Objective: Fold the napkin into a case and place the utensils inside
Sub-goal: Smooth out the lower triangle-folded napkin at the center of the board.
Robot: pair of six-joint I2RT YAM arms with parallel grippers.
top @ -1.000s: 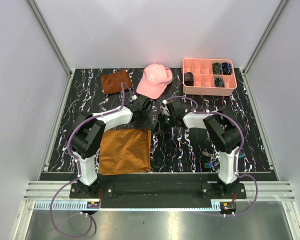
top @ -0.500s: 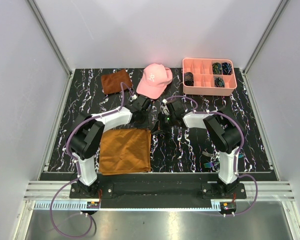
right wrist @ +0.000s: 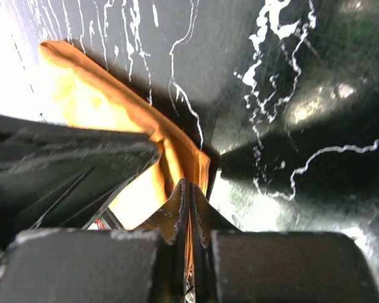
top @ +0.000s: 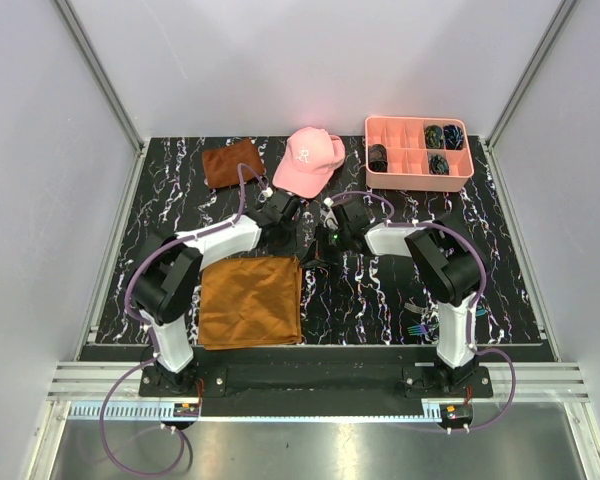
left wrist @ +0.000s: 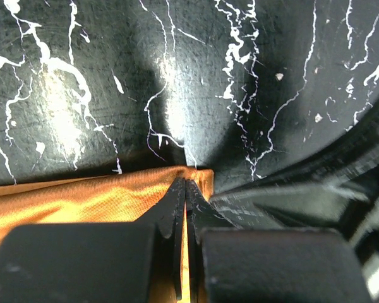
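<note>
The left claw (left wrist: 185, 186) and right claw (right wrist: 188, 186) both grip the napkin (top: 250, 302) by its far corner — closed tight. It lies on the bench (top: 370, 295).

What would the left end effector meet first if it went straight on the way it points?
The left end effector, shut on the napkin corner, would likely meet the black table just beyond it.

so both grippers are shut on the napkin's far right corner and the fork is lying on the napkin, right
Not quite: the fork isn't on the napkin; it lies on the bare table by the right arm's base, as the top external view shows. The rest holds: the left gripper and right gripper are both shut on the napkin's far right corner.
</note>
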